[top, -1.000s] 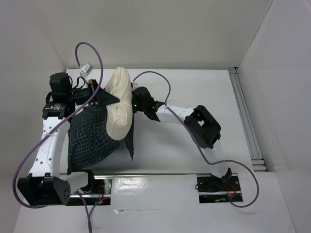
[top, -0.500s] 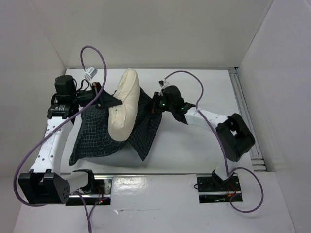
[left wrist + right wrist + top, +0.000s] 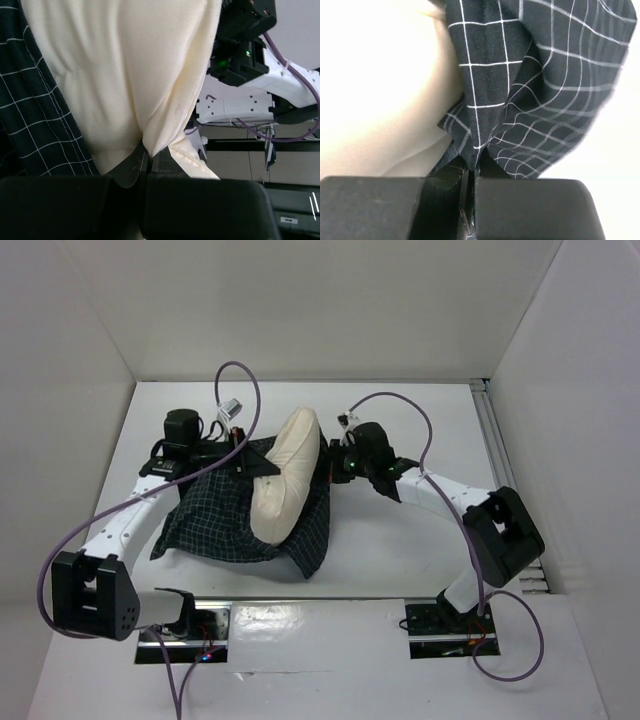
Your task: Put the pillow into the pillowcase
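Note:
The cream pillow [image 3: 286, 476] stands on edge across the middle of the table, its lower end sunk in the dark checked pillowcase [image 3: 220, 525] that spreads to its left and below it. My left gripper [image 3: 262, 466] is shut on a pinch of the pillow [image 3: 125, 75], with checked cloth [image 3: 30, 120] at its left. My right gripper [image 3: 330, 468] is shut on a fold of the pillowcase [image 3: 530, 90], and the pillow [image 3: 380, 85] fills the left of that view.
White walls close in the table at the back and both sides. A metal rail [image 3: 510, 490] runs along the right edge. Purple cables [image 3: 235, 380] loop above both arms. The arm bases [image 3: 440, 625] sit on the near edge.
Both arms have carried the pillow and pillowcase to the right. The right gripper swung out to the right, spreading the pillowcase's right side beside the pillow.

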`<state>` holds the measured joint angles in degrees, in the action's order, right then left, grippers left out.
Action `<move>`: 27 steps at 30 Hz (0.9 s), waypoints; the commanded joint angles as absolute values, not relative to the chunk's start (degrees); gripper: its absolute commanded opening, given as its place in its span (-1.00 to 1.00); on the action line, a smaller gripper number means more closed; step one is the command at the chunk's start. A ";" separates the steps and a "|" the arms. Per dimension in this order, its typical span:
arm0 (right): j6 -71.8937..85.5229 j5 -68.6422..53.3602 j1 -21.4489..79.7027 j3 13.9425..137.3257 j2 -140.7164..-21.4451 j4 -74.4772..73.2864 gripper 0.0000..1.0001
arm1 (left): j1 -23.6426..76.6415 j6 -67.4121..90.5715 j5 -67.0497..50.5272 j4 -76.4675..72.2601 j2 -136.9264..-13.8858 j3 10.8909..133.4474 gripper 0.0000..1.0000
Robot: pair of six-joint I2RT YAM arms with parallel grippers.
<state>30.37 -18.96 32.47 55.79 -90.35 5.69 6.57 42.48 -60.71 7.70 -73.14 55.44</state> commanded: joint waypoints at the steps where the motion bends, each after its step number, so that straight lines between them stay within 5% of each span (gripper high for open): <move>1: 29.00 -14.59 30.15 56.78 -87.27 6.95 -1.00 | 7.64 42.98 -47.67 2.29 -75.23 53.70 -1.00; 4: 29.71 -13.36 30.15 56.78 -87.80 5.89 -0.88 | 8.96 43.59 -44.92 0.37 -76.11 54.23 -1.00; 7: 33.13 -5.47 30.15 55.64 -88.42 4.14 -0.31 | 8.96 45.87 -44.21 -2.36 -78.13 54.23 -1.00; 10: 35.41 0.78 29.62 55.02 -91.75 4.75 -1.00 | 8.96 47.54 -45.97 -4.12 -79.45 54.23 -1.00; 14: 34.72 5.36 31.02 57.65 -95.01 2.99 -1.00 | 8.96 47.73 -46.05 -3.52 -78.13 54.75 -1.00; 18: 33.05 -2.60 32.42 59.48 -95.53 7.11 -0.98 | 8.96 46.49 -47.19 -1.41 -77.61 56.86 -1.00; 24: 34.09 -12.73 36.38 66.61 -102.74 10.27 -0.17 | 8.96 47.81 -50.71 -1.41 -75.42 59.14 -1.00; 27: 35.41 -15.55 37.00 68.72 -106.78 12.47 0.04 | 7.82 47.81 -51.32 0.87 -74.01 61.69 -1.00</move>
<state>34.09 -10.50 36.25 65.63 -103.92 7.75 8.36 46.70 -45.67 3.27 -78.32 56.05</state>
